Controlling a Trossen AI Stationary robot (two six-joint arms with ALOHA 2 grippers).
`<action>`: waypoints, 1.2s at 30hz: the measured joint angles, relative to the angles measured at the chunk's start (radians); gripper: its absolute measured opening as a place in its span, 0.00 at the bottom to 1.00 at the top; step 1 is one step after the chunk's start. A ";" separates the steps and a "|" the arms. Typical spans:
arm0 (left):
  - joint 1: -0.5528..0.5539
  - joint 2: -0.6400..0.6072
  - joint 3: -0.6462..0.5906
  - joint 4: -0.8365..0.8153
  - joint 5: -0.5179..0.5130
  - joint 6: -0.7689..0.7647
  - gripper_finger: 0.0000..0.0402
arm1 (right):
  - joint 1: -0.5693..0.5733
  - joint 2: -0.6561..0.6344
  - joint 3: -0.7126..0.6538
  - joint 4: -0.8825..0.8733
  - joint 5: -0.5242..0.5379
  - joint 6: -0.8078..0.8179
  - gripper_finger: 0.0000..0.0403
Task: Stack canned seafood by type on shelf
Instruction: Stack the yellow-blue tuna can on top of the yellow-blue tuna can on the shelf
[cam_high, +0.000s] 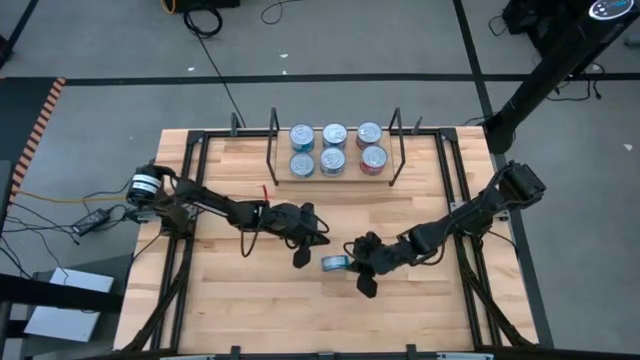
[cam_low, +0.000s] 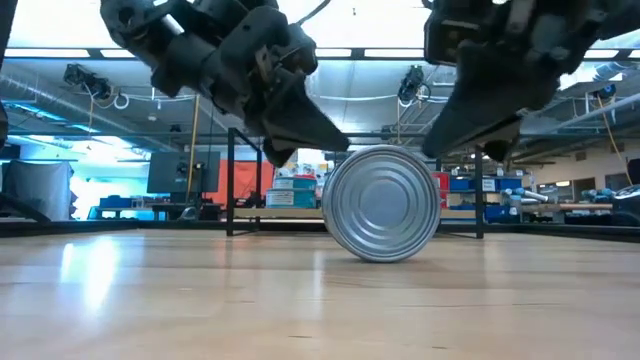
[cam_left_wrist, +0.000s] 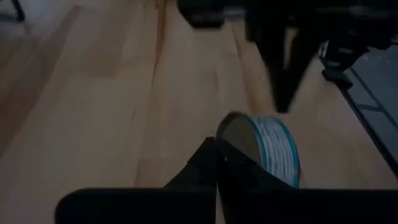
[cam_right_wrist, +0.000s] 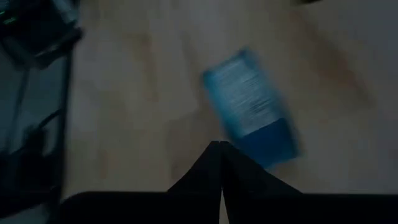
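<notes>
One blue-labelled tin (cam_high: 334, 263) is standing on its edge on the table (cam_high: 240, 310), between the left gripper (cam_high: 300, 260) and right gripper (cam_high: 364, 288). Both are hanging pinched together, holding nothing. Six tins (cam_high: 336, 148) are sitting on the shelf (cam_high: 335, 176).

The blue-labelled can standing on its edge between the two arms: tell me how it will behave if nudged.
The can stands on its curved rim on the bare wooden table, so it would probably roll. A sideways touch could tip it flat. Its metal lid looks smooth, likely slippery for the shut left end effector.
</notes>
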 joint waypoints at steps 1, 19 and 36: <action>-0.001 -0.013 0.000 -0.028 -0.002 -0.015 0.02 | -0.006 -0.002 0.000 -0.006 0.018 0.000 0.04; -0.114 -0.069 0.231 -0.491 -0.122 -0.076 0.36 | -0.038 -0.006 0.000 0.014 0.061 -0.003 0.11; -0.114 0.006 0.233 -0.515 -0.134 -0.128 0.52 | -0.071 -0.001 0.001 -0.050 0.184 -0.048 0.41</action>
